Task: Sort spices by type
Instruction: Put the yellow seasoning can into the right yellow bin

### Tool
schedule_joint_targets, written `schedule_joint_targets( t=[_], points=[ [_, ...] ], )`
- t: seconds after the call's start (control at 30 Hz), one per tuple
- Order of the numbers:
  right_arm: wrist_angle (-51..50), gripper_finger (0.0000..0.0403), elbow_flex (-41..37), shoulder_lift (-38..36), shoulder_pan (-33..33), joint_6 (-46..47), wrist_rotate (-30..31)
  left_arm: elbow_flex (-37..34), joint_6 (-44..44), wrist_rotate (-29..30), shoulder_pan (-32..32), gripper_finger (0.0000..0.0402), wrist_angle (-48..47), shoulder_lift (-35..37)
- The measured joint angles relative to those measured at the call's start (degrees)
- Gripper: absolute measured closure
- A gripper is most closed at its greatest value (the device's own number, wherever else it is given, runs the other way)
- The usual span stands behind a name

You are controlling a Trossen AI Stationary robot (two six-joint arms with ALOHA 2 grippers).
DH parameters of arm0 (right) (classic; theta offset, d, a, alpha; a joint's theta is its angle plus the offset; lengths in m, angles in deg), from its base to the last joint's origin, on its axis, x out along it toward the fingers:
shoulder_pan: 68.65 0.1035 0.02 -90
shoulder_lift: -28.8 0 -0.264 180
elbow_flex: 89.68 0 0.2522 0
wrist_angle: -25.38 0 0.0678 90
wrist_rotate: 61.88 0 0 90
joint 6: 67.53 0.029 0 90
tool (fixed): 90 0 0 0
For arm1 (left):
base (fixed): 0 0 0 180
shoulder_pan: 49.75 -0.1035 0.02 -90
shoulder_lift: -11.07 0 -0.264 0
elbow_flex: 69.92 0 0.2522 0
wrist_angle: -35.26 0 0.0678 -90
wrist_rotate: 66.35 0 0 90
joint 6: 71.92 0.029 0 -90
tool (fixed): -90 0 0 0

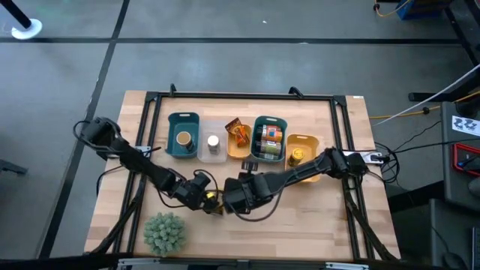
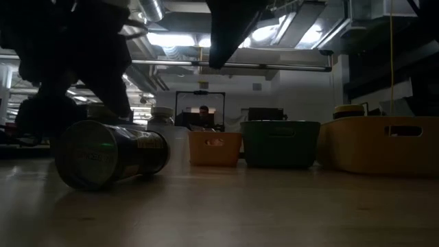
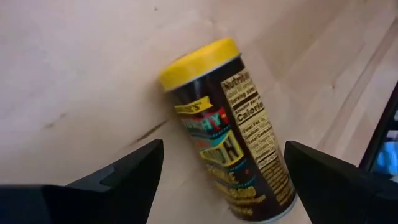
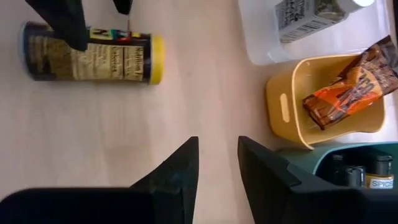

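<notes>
Lying on its side on the pale wooden table [image 1: 315, 217], the dark yellow-lidded spice jar [image 3: 233, 130] sits between the left end effector's [image 3: 217, 168] spread fingers, untouched. Just right, the right end effector [image 4: 217, 162] hovers nearly closed, holding nothing.

A dark brown spice jar [image 3: 239, 134] has a yellow lid and a multicoloured label; the packet [image 4: 348, 87] is brown-orange.
</notes>
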Motion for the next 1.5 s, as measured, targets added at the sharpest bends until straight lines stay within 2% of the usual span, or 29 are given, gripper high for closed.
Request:
schedule_joint_targets(
  t=[0.5, 0.8, 1.07, 1.17, 1.3, 1.43, 1.5],
  points=[
    [0.2, 0.0292, 0.0, 0.0, 1.3, -0.3, 1.2, 0.0, -1.5, -1.1, -0.3, 0.0084, 4.3, -2.9],
    [0.4, 0.0292, 0.0, 0.0, 1.3, -0.3, 1.1, 0.2, -2.2, -7.9, -2.5, 0.0084, 10.9, -8.1],
    [0.5, 0.0292, 0.0, 0.0, 1.3, -0.4, 1.0, 0.2, 0.4, -9.0, -3.0, 0.0088, 9.6, -8.2],
    [0.4, 0.0292, 0.0, 0.0, 1.3, -0.4, 1.0, 0.2, 2.3, -9.2, -3.0, 0.0109, 9.4, -8.2],
    [-0.1, 0.0292, 0.0, 0.0, 1.3, -0.4, 1.0, 0.1, 5.2, -9.2, -2.9, 0.0158, 9.1, -8.3],
    [-4.6, 0.0292, 0.0, 0.0, 1.3, -2.0, 1.1, 0.1, 8.8, -9.4, -2.9, 0.0208, 9.8, -8.3],
    [-7.4, 0.0292, -0.1, -0.3, 1.3, -2.0, 1.3, 0.1, 10.6, -9.4, -3.0, 0.0216, 10.2, -8.4]
  ],
)
